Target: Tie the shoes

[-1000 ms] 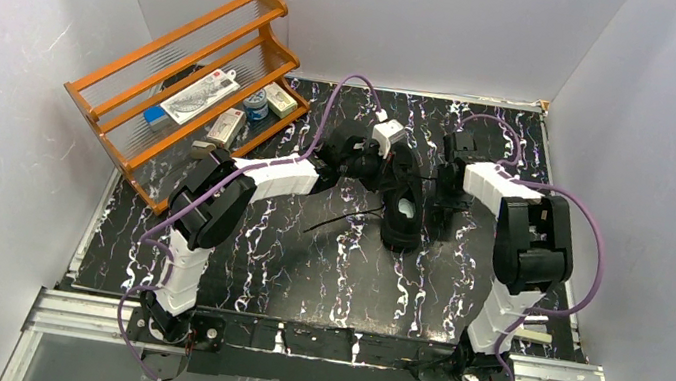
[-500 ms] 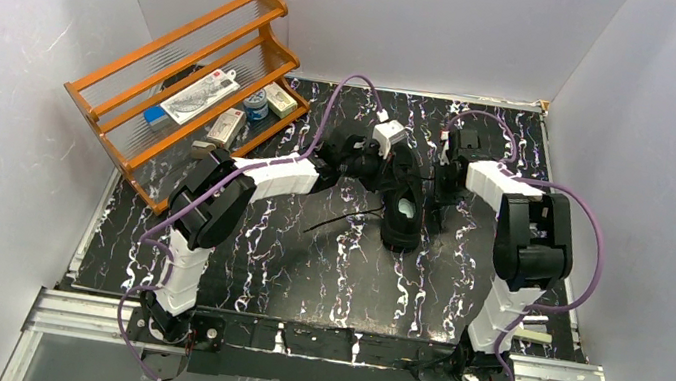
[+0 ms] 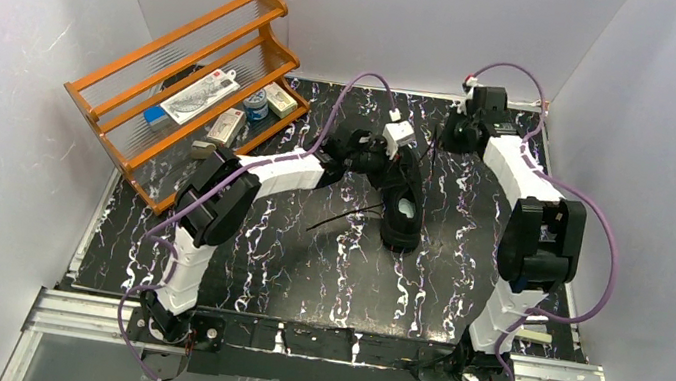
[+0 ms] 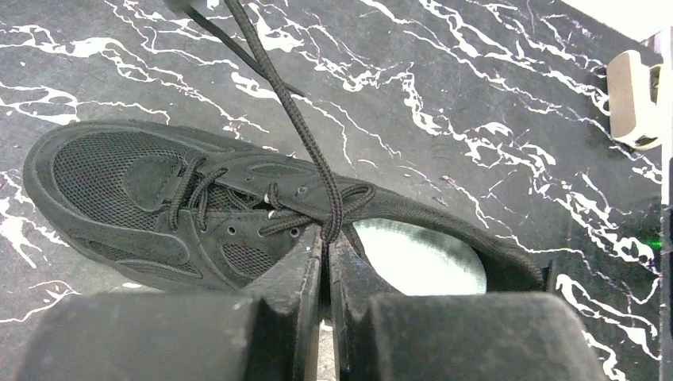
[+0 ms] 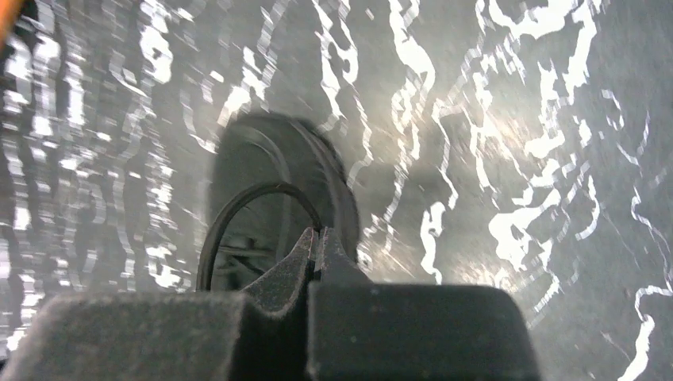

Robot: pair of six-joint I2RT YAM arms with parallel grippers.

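White walls close round a black, white-veined table (image 3: pixel 342 272), with an orange rack (image 3: pixel 174 43) at its far left corner. Toward the far edge, about midway across, lies the sneaker (image 3: pixel 402 233), toe to the far edge. Just above its opening the left gripper (image 4: pixel 325 246) is clenched on a lace (image 4: pixel 278 87), which runs up taut. The right gripper (image 5: pixel 316 238), raised near the far right corner, is pinched closed too — a blurred arc of lace ends at its tips.
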